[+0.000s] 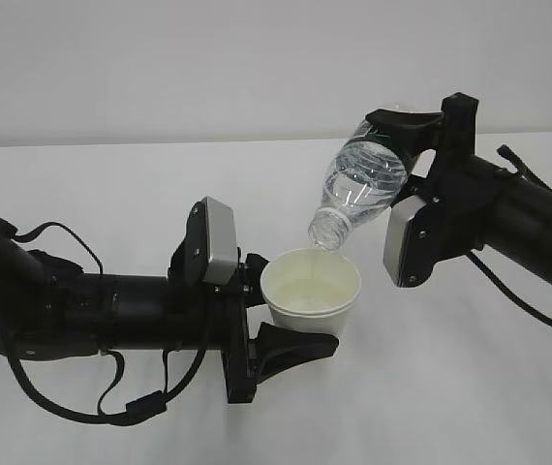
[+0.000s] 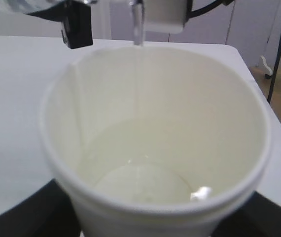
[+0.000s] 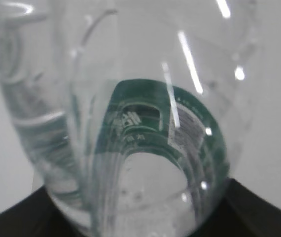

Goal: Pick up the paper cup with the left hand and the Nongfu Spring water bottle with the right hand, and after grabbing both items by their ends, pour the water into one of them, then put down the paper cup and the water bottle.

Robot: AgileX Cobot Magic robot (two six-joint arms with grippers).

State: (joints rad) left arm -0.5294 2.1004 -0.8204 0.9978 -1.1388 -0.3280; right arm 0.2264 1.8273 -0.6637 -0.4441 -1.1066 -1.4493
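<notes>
Left hand (image 1: pixel 291 325) jaws grip paper cup (image 1: pixel 311 294); right hand (image 1: pixel 402 145) jaws, mostly hidden, grip tilted bottle (image 1: pixel 358 184).

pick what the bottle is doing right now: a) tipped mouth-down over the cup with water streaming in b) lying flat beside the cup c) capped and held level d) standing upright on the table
a, since the Nongfu Spring water bottle is tilted mouth-down above the paper cup, and a thin stream of water falls into the cup.

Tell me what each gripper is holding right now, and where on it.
The left gripper holds the paper cup around its lower wall. The right gripper holds the water bottle at its base end, neck tipped down over the cup.
</notes>
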